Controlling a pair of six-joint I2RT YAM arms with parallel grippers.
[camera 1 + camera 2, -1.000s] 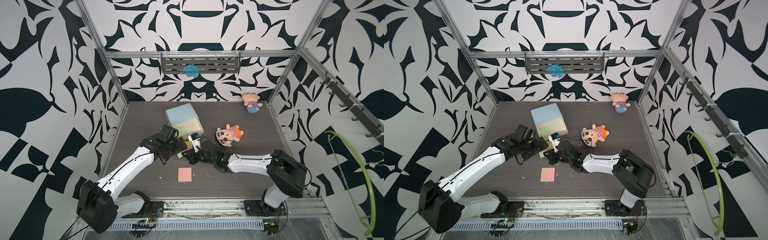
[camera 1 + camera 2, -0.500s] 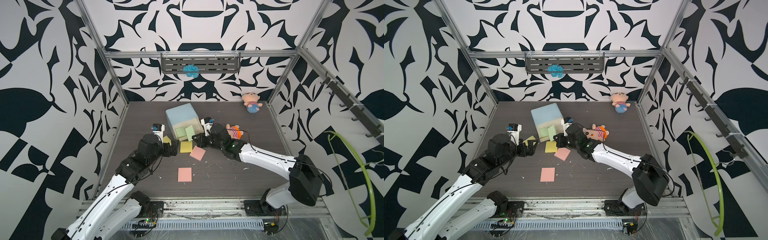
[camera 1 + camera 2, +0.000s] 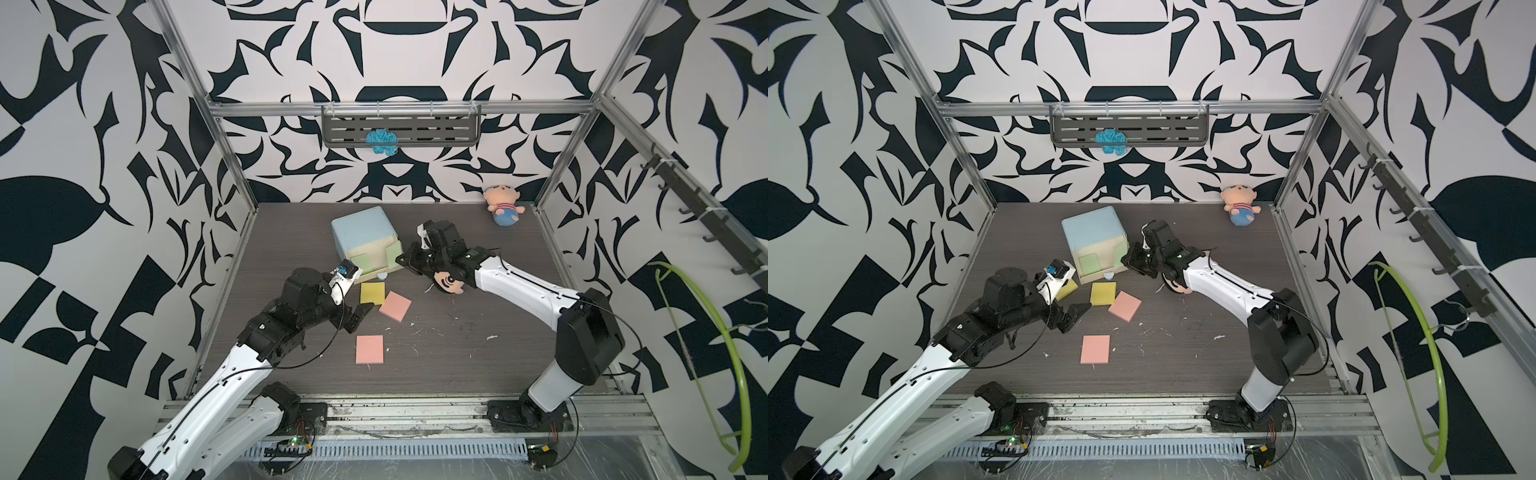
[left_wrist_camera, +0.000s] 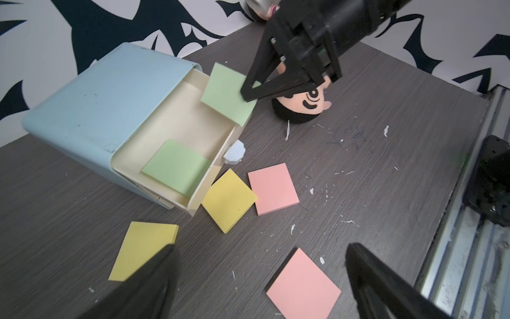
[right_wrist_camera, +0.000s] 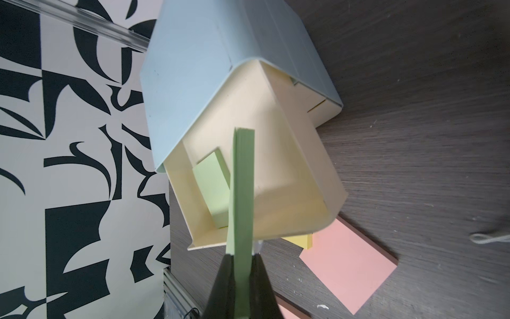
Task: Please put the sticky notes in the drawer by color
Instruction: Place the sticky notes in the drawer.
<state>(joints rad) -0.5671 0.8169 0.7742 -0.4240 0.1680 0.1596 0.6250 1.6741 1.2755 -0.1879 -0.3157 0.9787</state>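
Note the right gripper (image 4: 248,95) pinched tight on one green pad (image 4: 225,95), caught by a corner and tilted above the side wall of the pulled-out top drawer (image 4: 176,121) of the light-blue chest (image 4: 105,94). By the left wrist view, partly over the cream floor and partly outside it. Note also the other green pad (image 4: 176,165) lying flat inside that drawer, close to the front wall and the knob (image 4: 234,152). Judge the step in hand as the drop of this second green, finishing that colour. To do it well, carry the pad inward past the wall until wholly above the floor. Turn it from edge-on (a thin green strip in the right wrist view) toward flat. Lower it near the floor before letting go, to avoid a bounce off the rim or a lean against the wall. Aim for the bare half of the floor, or squarely atop the first green. Avoid nudging the chest, probably light and easy to shove, and mind the plush doll (image 4: 300,107) lying just under the right arm. Leave the left gripper (image 3: 358,316) be: spread wide, empty, poised by a yellow pad (image 4: 143,248). Expect the rest afterwards, all on the table in front of the chest: that yellow, a second yellow pad (image 4: 229,200), a pink pad (image 4: 273,187) beside it and a second pink pad (image 4: 303,284) nearer the front.
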